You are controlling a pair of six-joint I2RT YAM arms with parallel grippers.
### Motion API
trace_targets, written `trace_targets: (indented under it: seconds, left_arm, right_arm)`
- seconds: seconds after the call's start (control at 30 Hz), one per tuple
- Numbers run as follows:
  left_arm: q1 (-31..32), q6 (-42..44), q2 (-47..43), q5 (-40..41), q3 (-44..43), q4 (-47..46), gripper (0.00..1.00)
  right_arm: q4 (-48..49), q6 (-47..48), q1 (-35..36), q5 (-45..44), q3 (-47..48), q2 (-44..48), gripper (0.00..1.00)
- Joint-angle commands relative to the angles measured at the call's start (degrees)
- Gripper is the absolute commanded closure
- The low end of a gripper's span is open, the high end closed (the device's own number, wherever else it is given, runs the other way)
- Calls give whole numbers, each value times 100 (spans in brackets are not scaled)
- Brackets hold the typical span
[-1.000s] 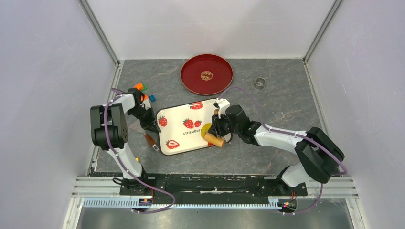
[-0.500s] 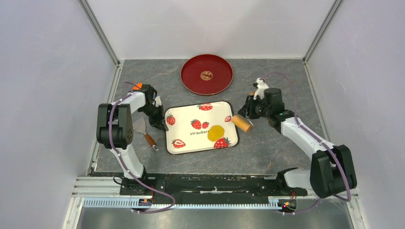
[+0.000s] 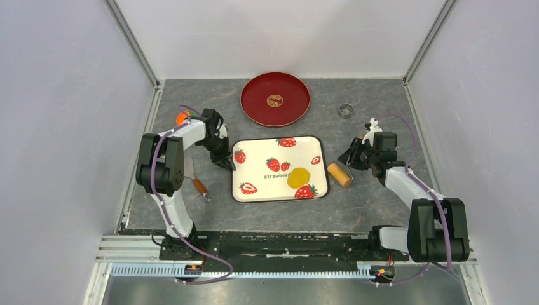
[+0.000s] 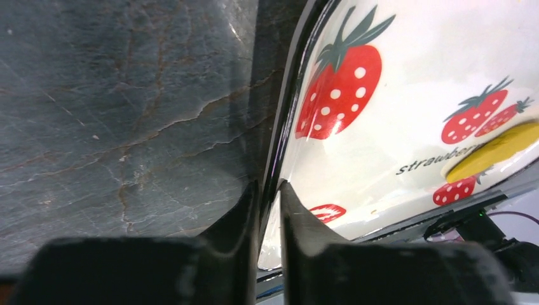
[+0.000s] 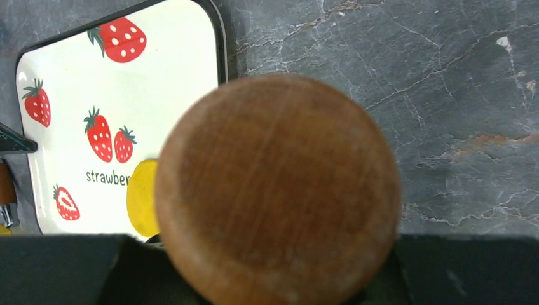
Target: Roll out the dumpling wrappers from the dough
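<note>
A flattened oval of yellow dough (image 3: 299,178) lies on the strawberry-printed tray (image 3: 267,189), near its front right; it also shows in the right wrist view as the dough (image 5: 141,198). No separate dumpling wrapper is in view. My left gripper (image 3: 225,164) sits at the tray's left edge, and its fingers straddle the black rim (image 4: 279,127) with only a narrow slit between them. My right gripper (image 3: 354,159) is shut on a wooden rolling pin (image 3: 340,173), held just right of the tray and off the dough. The pin's round end (image 5: 278,190) hides the right fingers.
A red plate (image 3: 275,99) stands at the back, with a small metal ring cutter (image 3: 345,110) to its right. A scraper with a wooden handle (image 3: 196,183) lies left of the tray. Small orange tools (image 3: 183,117) sit by the left arm.
The tray has slid right with my left gripper at its rim. My right gripper has carried the rolling pin off the dough to the right of the tray.
</note>
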State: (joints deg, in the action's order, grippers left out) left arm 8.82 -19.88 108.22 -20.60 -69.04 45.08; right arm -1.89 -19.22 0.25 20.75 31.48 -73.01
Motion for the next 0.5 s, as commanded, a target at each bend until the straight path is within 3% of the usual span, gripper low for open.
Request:
trace_targets:
  seconds: [0.0,0.1,0.23,0.47]
  left_arm:
    - [15,-473,-117,505,-109,-166,73]
    - [15,-434,-268,814,-190,-108,63]
    - [15,-280,-406,1157,-459,58,57]
    - [15,43,-627,1632,-1028,343,54]
  right_arm:
    - [-558,277,9,-1107,40,-220,68]
    - [-896,426,10,-1662,260,-231,42]
    - [-1220,536,10,-2143,589,-278,18]
    - [-1390,585,10,-2423,1175,-566,7]
